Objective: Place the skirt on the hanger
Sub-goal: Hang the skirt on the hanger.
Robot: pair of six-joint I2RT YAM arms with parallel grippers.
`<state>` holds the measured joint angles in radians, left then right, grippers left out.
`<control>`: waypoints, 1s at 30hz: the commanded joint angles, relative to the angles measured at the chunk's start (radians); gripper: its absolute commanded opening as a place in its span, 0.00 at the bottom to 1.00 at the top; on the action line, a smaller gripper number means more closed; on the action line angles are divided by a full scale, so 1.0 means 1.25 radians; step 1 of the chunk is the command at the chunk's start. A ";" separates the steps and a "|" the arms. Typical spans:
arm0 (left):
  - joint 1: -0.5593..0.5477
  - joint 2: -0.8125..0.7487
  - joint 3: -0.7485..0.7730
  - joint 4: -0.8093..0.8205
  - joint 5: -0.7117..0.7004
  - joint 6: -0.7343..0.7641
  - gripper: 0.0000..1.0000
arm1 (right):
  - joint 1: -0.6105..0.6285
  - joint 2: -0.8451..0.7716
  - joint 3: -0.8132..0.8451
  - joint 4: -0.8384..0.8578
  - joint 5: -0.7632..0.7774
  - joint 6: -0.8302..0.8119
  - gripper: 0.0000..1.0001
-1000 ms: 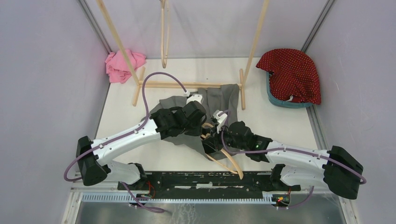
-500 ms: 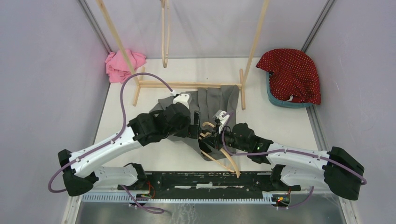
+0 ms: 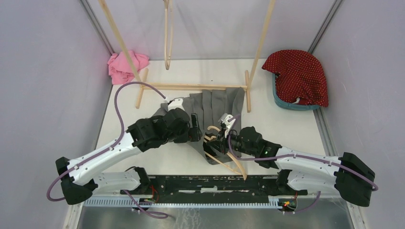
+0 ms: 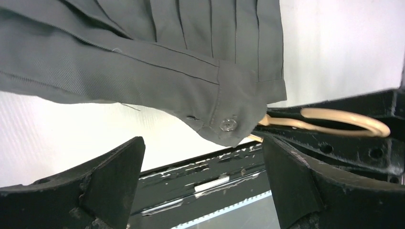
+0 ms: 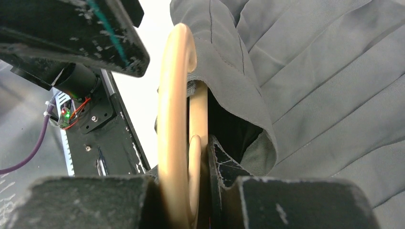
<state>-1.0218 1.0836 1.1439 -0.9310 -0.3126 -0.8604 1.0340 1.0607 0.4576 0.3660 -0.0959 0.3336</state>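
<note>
1. The grey pleated skirt (image 3: pixel 216 101) lay flat on the white table (image 3: pixel 286 131), its far edge at the foot of the wooden rack (image 3: pixel 191 87) and its near, narrower end between the two arms.
2. In the left wrist view the waistband corner with a single button (image 4: pixel 228 125) was lifted a little off the table, and the pale loop of the wooden hanger (image 4: pixel 334 122) showed just past it.
3. The hanger ran from that corner of the skirt back toward the arm bases. In the right wrist view grey cloth was draped over one of its curved bars, with a dark opening in the cloth beside it.
4. The right gripper (image 3: pixel 218 143) was clamped on the hanger; the bars stood wedged between its two black fingers (image 5: pixel 286 200).
5. The left gripper (image 4: pixel 203 143) was spread wide and held nothing — its fingers (image 4: pixel 110 177) stood either side of the buttoned corner and did not touch it.
6. From above, the two grippers sat close together over the skirt's near end, the left one just to the left of the right.
7. Farther out, a second hanger (image 3: pixel 167 38) hung from the rack, a pink cloth (image 3: pixel 125 67) lay bunched by the rack's left leg, and a red dotted garment (image 3: pixel 298 74) was heaped over a teal basket (image 3: pixel 285 104) at the far right — well apart from the skirt.
</note>
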 commanded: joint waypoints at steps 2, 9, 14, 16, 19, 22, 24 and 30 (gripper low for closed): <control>0.023 -0.073 -0.066 0.090 -0.011 -0.198 0.99 | 0.026 -0.024 0.014 0.031 0.023 -0.042 0.01; 0.034 -0.075 -0.076 0.086 -0.036 -0.299 0.99 | 0.067 -0.013 0.024 0.027 0.068 -0.064 0.01; 0.047 -0.075 -0.122 0.122 0.007 -0.343 0.99 | 0.090 -0.013 0.038 0.019 0.099 -0.082 0.01; 0.047 -0.080 -0.132 0.122 0.009 -0.346 0.99 | 0.098 -0.017 0.045 0.012 0.113 -0.091 0.01; 0.047 -0.102 -0.148 0.116 0.008 -0.357 0.99 | 0.108 -0.026 0.053 0.001 0.126 -0.106 0.01; 0.047 -0.125 -0.163 0.108 0.009 -0.370 0.99 | 0.118 -0.035 0.052 -0.001 0.144 -0.117 0.01; 0.047 -0.135 -0.176 0.109 0.006 -0.378 0.99 | 0.122 -0.039 0.051 0.000 0.149 -0.121 0.01; 0.048 -0.113 -0.211 0.155 0.020 -0.393 0.99 | 0.136 -0.036 0.063 0.003 0.158 -0.133 0.01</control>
<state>-0.9657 0.9211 0.8982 -0.8066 -0.2962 -1.2911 1.1900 1.0393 0.4667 0.2974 0.0772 0.1936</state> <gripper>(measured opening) 0.989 0.169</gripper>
